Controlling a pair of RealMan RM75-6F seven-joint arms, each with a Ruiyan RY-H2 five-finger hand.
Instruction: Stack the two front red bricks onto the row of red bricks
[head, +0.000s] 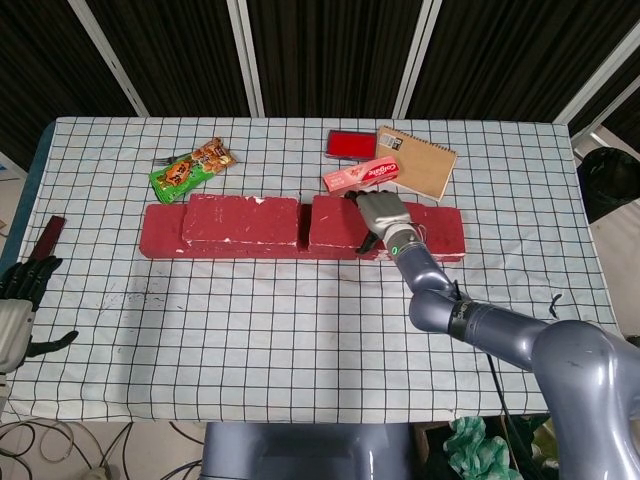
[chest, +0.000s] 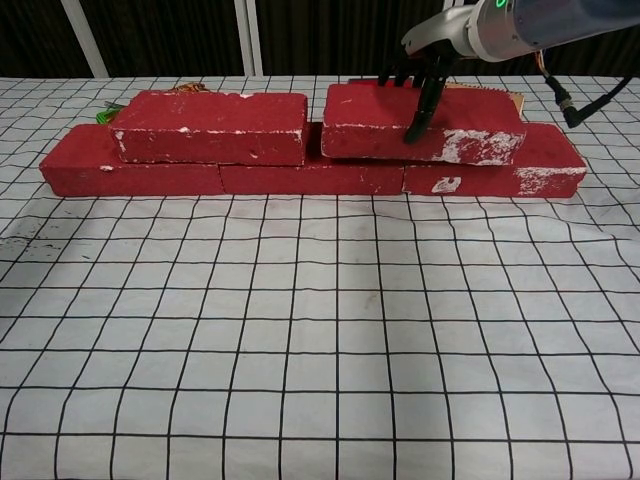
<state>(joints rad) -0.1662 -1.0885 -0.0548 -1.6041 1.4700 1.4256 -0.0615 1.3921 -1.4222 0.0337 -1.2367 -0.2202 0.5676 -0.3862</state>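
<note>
**Chest view: second brick held just above the row, right hand on top of it**

Chest view has the right hand (chest: 425, 75) draped over the right upper brick (chest: 420, 125), thumb on its front face and fingers over its far edge, holding it. That brick is held just above the row of red bricks (chest: 310, 172), slightly skewed, with a narrow gap to the left upper brick (chest: 210, 125), which rests squarely on the row's left half. My read: the left brick is in place, and this is the final placing step for the right one. The next move calls for a small nudge to line the right brick up along the row, then setting it down and a clean lift of the fingers without dragging it.

Head view shows the left hand (head: 18, 310) low at the surface's (head: 300, 330) left edge, partly cut off; it appears empty with fingers loosely apart. The right hand's thumb sits in front of the brick, seen in both views. At the far side lie a snack packet (head: 192, 168), a pink box (head: 360, 176), a notebook (head: 418, 162) and a red pad (head: 350, 143).
</note>
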